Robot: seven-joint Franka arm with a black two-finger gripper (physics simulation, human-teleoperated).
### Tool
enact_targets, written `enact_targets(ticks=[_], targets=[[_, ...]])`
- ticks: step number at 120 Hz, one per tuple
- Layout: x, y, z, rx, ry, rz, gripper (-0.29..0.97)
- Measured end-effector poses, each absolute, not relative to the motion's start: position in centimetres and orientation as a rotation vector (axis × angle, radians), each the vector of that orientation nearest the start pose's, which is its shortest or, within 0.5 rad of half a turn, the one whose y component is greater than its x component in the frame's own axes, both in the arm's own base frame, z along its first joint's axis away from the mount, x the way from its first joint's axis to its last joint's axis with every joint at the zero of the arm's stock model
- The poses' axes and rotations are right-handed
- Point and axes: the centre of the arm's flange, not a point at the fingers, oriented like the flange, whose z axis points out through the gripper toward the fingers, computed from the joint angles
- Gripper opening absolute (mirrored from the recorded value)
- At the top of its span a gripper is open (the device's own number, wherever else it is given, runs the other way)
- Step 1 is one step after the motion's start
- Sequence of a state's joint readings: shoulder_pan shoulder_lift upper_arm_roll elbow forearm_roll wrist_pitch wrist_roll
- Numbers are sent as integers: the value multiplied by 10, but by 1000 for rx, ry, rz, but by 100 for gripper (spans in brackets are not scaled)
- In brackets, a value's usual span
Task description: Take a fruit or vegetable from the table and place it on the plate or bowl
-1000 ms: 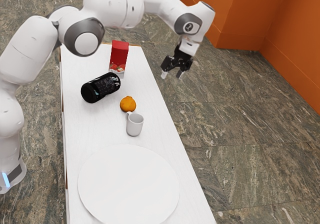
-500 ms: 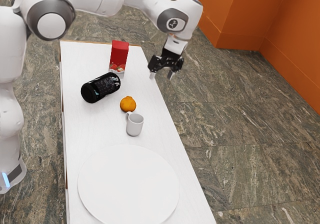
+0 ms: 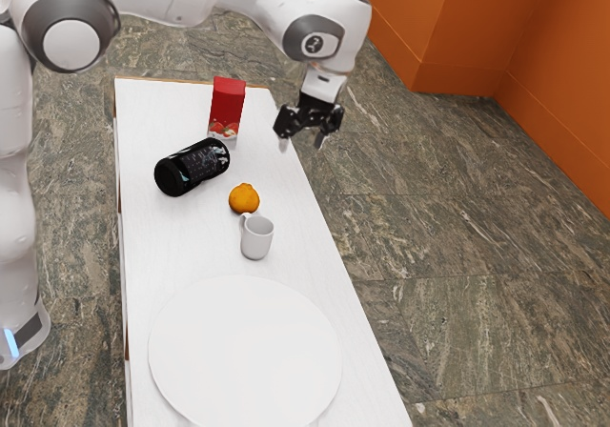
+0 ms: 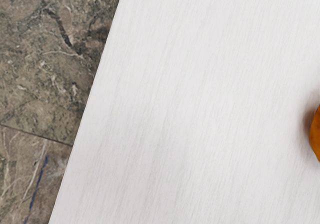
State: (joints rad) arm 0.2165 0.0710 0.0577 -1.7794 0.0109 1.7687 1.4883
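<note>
Moved inward since earlier: tool, jaws wide and empty, now over the tabletop edge, well beyond the mug. Orange sits just beside the mug; probably light, firm, roll-prone. Grip across its middle.

White wood-grain counter on stone floor. Far end: red carton upright, black bottle on its side nearby. Mid-counter: orange just beside white mug, upright. Near end: large white plate.
</note>
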Motion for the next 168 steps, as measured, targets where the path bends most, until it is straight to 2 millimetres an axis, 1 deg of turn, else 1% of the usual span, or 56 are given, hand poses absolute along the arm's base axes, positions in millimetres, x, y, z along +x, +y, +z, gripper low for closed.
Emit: enact_targets(ticks=[12, 15, 18, 23, 36, 44, 54, 65, 70, 76, 89, 103, 119, 122, 131, 143, 147, 156, 168], targets=[[568, 90, 497, -2519, 1982, 106, 68], [570, 78, 495, -2500, 2010, 109, 68], [572, 70, 493, -2489, 2030, 114, 68], [574, 67, 488, -2490, 2041, 123, 68], [578, 85, 467, -2541, 2019, 158, 68], [579, 86, 462, -2549, 2019, 165, 68], [582, 70, 460, -2543, 2056, 153, 68], [582, 38, 463, -2504, 2127, 165, 68], [579, 32, 467, -2492, 2138, 177, 68], [576, 38, 471, -2497, 2126, 200, 68], [566, 70, 473, -2558, 2070, 258, 68], [557, 84, 474, -2596, 2055, 321, 68], [551, 94, 473, -2606, 2041, 362, 68], [549, 95, 477, -2605, 2036, 357, 68], [534, 96, 493, -2593, 2022, 323, 68], [519, 96, 495, -2589, 2013, 300, 68], [515, 96, 492, -2590, 2011, 291, 68], [508, 96, 477, -2594, 2006, 260, 68], [508, 102, 472, -2584, 1973, 186, 68]])
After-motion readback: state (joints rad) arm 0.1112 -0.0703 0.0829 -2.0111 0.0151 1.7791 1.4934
